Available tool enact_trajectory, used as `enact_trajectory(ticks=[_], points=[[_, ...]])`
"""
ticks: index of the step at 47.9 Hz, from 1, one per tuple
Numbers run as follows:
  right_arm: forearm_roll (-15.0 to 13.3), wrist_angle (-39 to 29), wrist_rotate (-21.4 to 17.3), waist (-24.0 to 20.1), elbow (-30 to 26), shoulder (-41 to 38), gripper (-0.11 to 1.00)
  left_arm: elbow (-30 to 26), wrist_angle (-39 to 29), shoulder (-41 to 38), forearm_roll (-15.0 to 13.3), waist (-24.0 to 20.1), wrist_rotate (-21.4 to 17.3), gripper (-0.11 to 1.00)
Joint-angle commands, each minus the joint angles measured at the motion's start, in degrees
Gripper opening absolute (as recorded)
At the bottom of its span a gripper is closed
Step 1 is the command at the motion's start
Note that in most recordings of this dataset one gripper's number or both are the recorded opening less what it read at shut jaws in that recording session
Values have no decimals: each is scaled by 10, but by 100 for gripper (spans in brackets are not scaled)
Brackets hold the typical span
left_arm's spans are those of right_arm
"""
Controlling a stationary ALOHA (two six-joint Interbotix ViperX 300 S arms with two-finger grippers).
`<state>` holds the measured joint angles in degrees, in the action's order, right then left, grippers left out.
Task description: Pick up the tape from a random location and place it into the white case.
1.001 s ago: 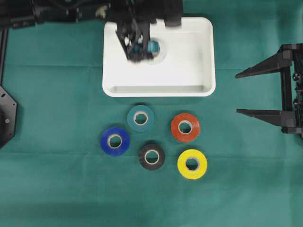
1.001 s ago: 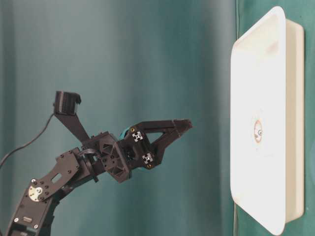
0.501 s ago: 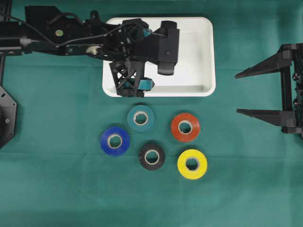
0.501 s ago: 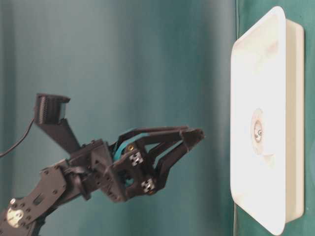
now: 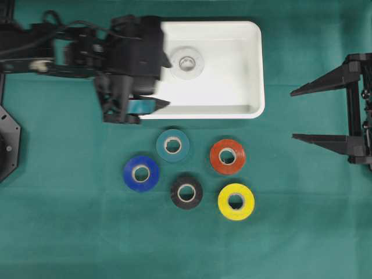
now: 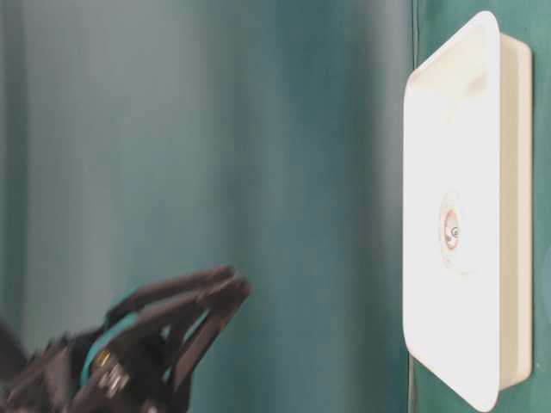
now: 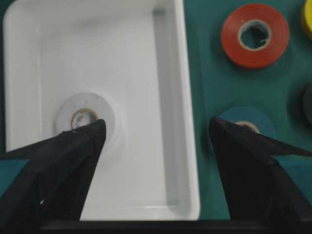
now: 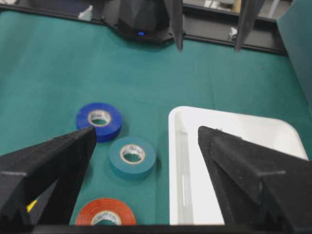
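A white tape roll (image 5: 187, 62) lies flat inside the white case (image 5: 232, 87), in its left half, with nothing touching it. My left gripper (image 5: 168, 82) hangs open and empty above the case's left end, blurred. In the left wrist view its fingertips (image 7: 100, 127) straddle the case's rim (image 7: 187, 122), with the white roll (image 7: 87, 117) beside the left tip. Low at the left of the table-level view, the left gripper (image 6: 228, 292) stands well away from the case (image 6: 448, 112). My right gripper (image 5: 292, 115) stands open and empty at the right edge.
On the green cloth below the case lie a teal roll (image 5: 172, 145), a blue roll (image 5: 141, 173), a black roll (image 5: 186, 192), a red roll (image 5: 227, 156) and a yellow roll (image 5: 236, 201). The left arm's links (image 5: 58, 49) stretch along the top left.
The left gripper has drawn back from over the white roll towards the case's left end, and has risen farther from the table. The white roll stays in the case. The right gripper is still.
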<state>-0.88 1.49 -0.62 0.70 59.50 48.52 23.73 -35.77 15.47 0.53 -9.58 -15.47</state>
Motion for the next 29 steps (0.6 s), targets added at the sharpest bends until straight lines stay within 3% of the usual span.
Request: enact_trajectory(ticks=[1,29], points=[[1,-4,-1,1,-17,3,91,17,18,47,-2,1,11,82],[3,-65,-1,0,-12,33,91,198,57,281,-2,0,72,82]])
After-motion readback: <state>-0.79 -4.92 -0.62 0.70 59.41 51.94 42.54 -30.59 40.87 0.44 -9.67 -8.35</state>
